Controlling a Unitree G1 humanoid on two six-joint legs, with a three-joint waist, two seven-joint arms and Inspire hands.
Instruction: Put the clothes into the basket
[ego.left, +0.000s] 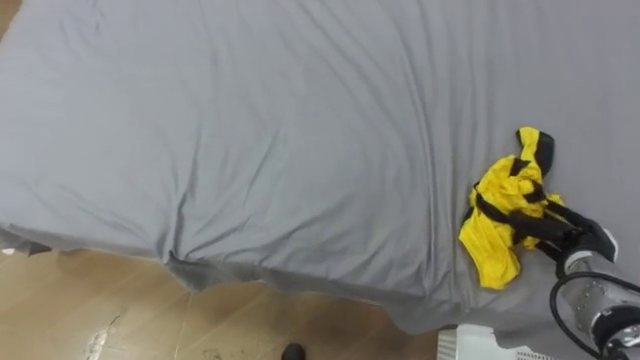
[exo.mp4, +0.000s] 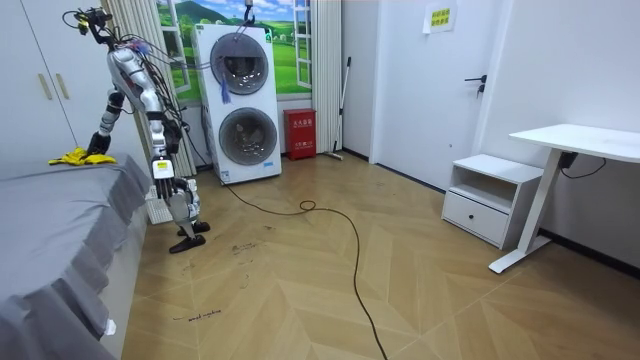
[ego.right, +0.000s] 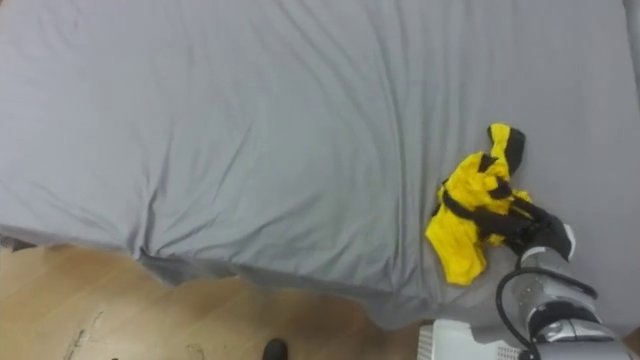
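On the bed (ego.left: 250, 130), at 4 o'clock in the eye views, the yellow-and-black garment (ego.left: 497, 210) lies bunched and is not yet in a basket, so the full transfer remains. The right hand (ego.left: 580, 240) touches it from 5 o'clock; whether it holds the cloth cannot be told. A white object (ego.left: 465, 346) at 6 o'clock may be the basket. The room view adds the robot standing bedside, with its left hand (exo.mp4: 161, 172) hanging low.

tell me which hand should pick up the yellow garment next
Right. The right hand lies on the yellow garment on the bed; the left hand hangs beside the robot, away from the garment, in the room view.
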